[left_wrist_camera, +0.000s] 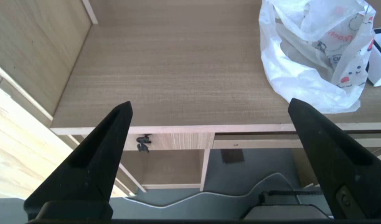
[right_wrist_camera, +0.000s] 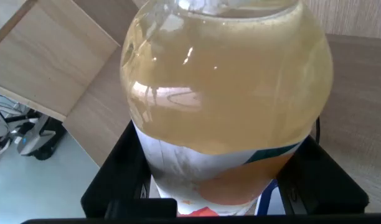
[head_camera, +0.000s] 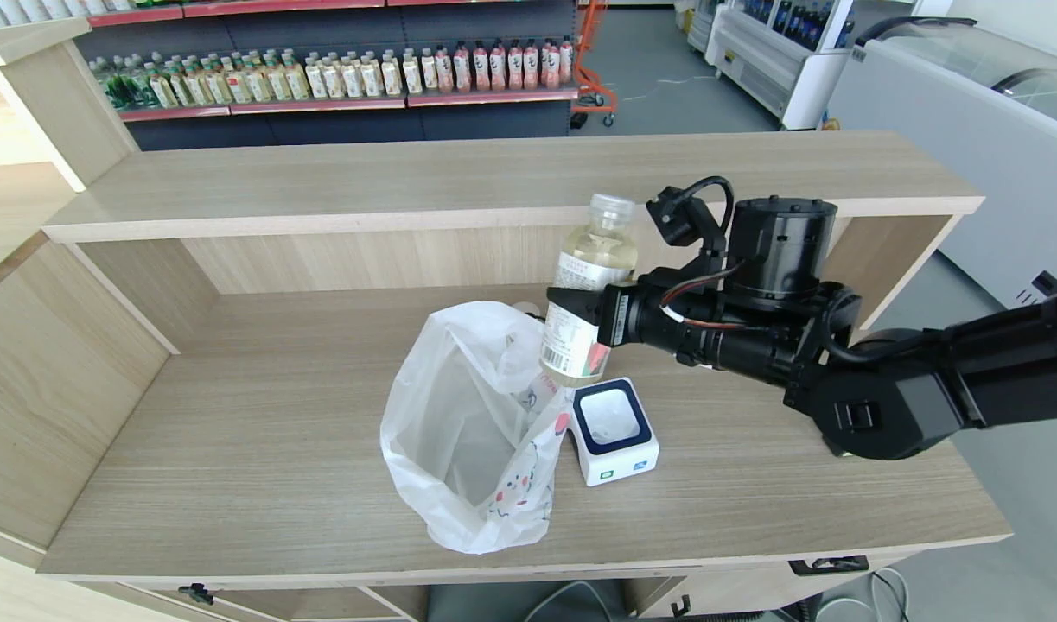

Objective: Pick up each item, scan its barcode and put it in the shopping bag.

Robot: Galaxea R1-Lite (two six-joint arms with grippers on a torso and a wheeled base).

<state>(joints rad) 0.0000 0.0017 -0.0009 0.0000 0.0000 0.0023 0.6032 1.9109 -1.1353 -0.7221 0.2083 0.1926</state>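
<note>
A clear bottle (head_camera: 582,289) of pale yellow drink with a white label hangs upright above the counter, its base just over the scanner (head_camera: 614,429). My right gripper (head_camera: 580,313) is shut on the bottle's middle, coming in from the right. In the right wrist view the bottle (right_wrist_camera: 228,99) sits between the black fingers (right_wrist_camera: 125,177). The white plastic shopping bag (head_camera: 476,423) stands open on the counter, left of the scanner. My left gripper (left_wrist_camera: 209,124) is open and holds nothing, high off the counter's front edge, with the bag (left_wrist_camera: 315,56) farther off.
The wooden counter (head_camera: 260,432) has a raised back shelf (head_camera: 493,181) and a side wall on the left. Store shelves of bottles (head_camera: 338,73) and white freezers (head_camera: 969,112) stand beyond. Bare counter lies left of the bag.
</note>
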